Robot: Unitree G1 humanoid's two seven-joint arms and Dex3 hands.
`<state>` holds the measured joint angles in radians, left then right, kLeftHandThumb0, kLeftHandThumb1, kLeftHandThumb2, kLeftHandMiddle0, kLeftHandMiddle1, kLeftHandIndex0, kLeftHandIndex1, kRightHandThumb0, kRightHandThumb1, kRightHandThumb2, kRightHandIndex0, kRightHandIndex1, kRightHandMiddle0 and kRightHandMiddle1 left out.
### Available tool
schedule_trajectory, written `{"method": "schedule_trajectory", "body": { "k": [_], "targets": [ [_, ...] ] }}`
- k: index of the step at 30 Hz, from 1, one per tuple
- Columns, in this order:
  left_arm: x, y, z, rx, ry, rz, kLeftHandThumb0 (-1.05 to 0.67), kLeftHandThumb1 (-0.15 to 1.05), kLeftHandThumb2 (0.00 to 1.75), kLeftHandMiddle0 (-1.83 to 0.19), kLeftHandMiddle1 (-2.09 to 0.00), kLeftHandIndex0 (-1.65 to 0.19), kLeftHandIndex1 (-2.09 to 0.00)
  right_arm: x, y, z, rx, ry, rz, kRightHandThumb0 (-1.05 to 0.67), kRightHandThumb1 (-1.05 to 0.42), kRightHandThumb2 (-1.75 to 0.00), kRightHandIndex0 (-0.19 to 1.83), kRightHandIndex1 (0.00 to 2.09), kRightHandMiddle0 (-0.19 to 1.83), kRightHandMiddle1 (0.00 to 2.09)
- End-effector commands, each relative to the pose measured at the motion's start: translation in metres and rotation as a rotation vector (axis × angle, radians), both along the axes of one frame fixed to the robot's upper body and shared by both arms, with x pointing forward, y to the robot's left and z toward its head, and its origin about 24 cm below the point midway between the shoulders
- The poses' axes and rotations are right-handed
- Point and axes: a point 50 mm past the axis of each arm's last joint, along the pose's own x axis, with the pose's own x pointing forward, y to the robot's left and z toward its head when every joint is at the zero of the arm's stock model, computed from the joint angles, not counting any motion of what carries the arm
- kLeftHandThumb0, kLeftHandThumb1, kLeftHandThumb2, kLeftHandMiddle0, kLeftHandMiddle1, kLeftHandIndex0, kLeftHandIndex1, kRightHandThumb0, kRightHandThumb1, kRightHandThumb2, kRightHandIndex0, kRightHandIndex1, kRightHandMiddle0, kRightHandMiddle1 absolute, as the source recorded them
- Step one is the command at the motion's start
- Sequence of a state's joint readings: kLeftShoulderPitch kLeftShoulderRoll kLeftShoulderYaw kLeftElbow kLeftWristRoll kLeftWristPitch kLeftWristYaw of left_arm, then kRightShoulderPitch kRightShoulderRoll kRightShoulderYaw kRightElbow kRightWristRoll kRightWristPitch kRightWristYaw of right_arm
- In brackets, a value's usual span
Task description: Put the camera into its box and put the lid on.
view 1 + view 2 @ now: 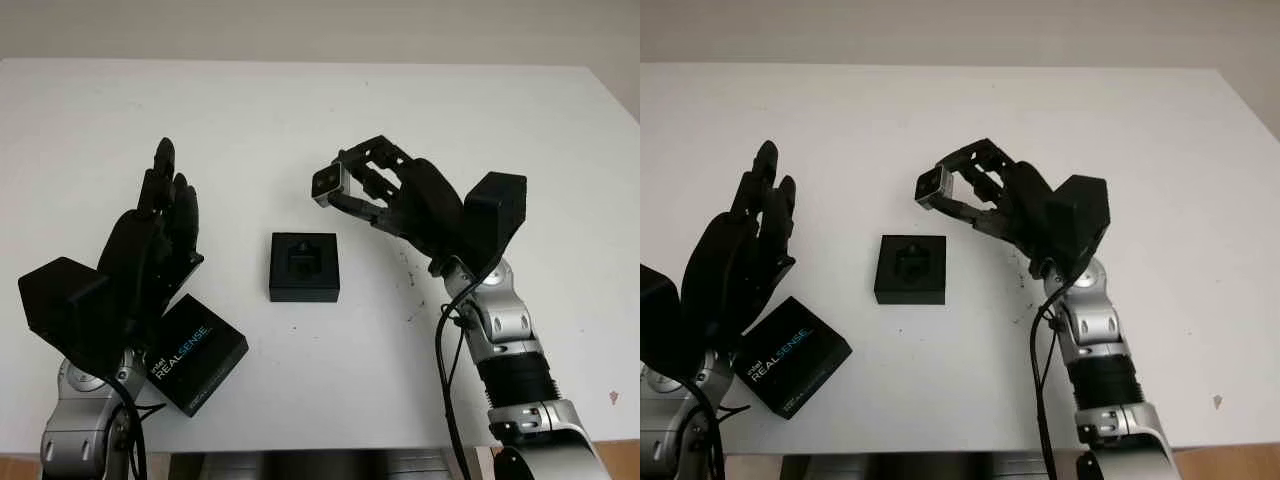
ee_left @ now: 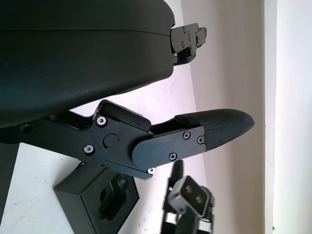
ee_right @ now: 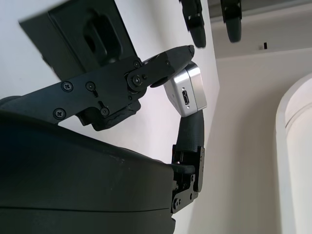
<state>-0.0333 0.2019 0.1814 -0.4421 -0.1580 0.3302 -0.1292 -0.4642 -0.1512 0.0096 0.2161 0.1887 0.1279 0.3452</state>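
A small silver camera [image 1: 329, 184] is held above the table, and my right hand [image 1: 352, 186] is shut on it, up and to the right of the box. The open black box [image 1: 304, 266] with its foam insert sits at the table's middle. Its black lid [image 1: 198, 354], printed REALSENSE, lies flat at the front left. My left hand [image 1: 165, 215] is open, raised above the lid and left of the box. In the right wrist view the camera [image 3: 185, 91] is pinched between fingertips, with the box [image 3: 83, 35] beyond it.
The white table [image 1: 300, 110] stretches wide behind and to both sides of the box. Its front edge runs just below the lid. A few small dark specks mark the surface right of the box.
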Motion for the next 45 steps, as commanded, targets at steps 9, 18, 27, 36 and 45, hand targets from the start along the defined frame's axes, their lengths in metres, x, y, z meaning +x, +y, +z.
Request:
{"method": "schedule_trajectory", "body": {
  "k": [9, 18, 27, 36, 45],
  "targets": [
    [-0.001, 0.001, 0.004, 0.017, -0.02, -0.005, -0.78, 1.05, 0.68, 0.18, -0.05, 0.19, -0.05, -0.015, 0.009, -0.02, 0.06, 0.083, 0.042, -0.47, -1.03, -0.05, 0.18, 0.05, 0.27, 1.71],
    [0.0, 0.001, 0.004, 0.014, -0.02, -0.009, -0.78, 1.05, 0.67, 0.18, -0.05, 0.19, -0.05, -0.02, 0.018, -0.03, 0.082, 0.126, 0.061, -0.47, -1.03, -0.05, 0.18, 0.05, 0.28, 1.71],
    [0.0, 0.002, 0.004, 0.019, -0.017, -0.01, -0.78, 1.05, 0.68, 0.18, -0.05, 0.19, -0.05, -0.02, 0.023, -0.032, 0.084, 0.131, 0.069, -0.44, -1.03, -0.05, 0.18, 0.05, 0.24, 1.72],
    [0.0, 0.002, 0.004, 0.026, -0.018, -0.009, -0.78, 1.05, 0.68, 0.19, -0.05, 0.19, -0.05, -0.021, 0.029, -0.032, 0.089, 0.127, 0.087, -0.47, -1.02, -0.05, 0.18, 0.05, 0.25, 1.73],
    [-0.002, 0.002, 0.004, 0.027, -0.017, -0.002, -0.78, 1.05, 0.68, 0.19, -0.05, 0.19, -0.04, -0.023, 0.033, -0.036, 0.053, 0.108, 0.094, -0.43, -1.02, -0.05, 0.18, 0.05, 0.25, 1.72]
  ]
}}
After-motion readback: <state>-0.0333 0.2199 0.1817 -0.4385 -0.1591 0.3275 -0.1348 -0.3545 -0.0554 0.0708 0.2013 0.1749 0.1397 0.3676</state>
